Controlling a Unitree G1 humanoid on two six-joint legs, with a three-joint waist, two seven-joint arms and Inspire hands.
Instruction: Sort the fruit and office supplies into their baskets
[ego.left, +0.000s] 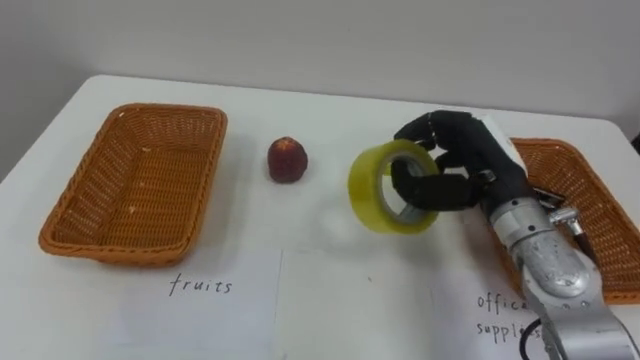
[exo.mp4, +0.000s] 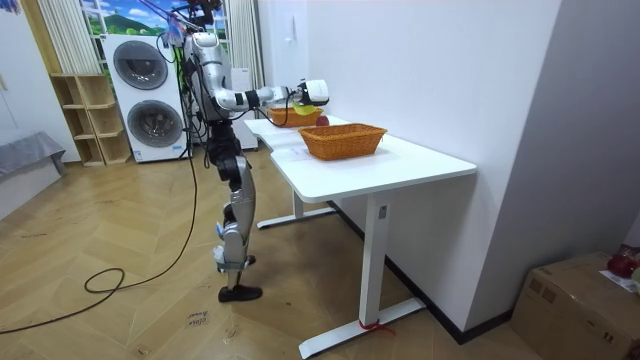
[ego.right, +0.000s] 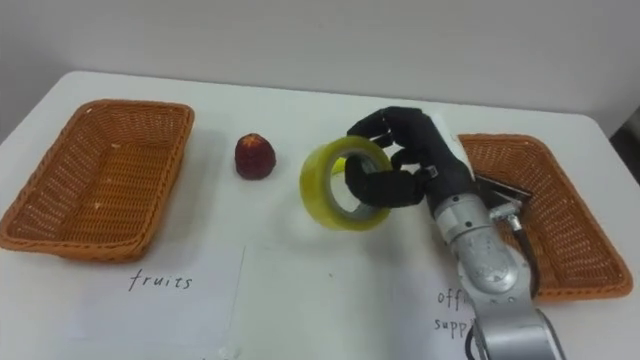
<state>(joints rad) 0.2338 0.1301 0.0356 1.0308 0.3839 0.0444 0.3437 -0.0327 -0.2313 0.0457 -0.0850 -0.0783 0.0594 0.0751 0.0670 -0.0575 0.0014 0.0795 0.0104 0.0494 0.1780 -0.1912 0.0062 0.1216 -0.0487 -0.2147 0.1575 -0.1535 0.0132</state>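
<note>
Between the apple (ego.left: 287, 160) and the right-side basket (ego.left: 592, 185), the right hand (ego.left: 470, 165) is gripping the yellow tape roll (ego.left: 366, 190). Its fingers are curling over the roll's upper rim and its thumb is passing through the core, so the roll is sitting on edge, just left of the palm. The roll's lower edge is clear of the desk (ego.left: 330, 115). The left-side basket (ego.left: 62, 222) is lying well apart, beyond the apple.
</note>
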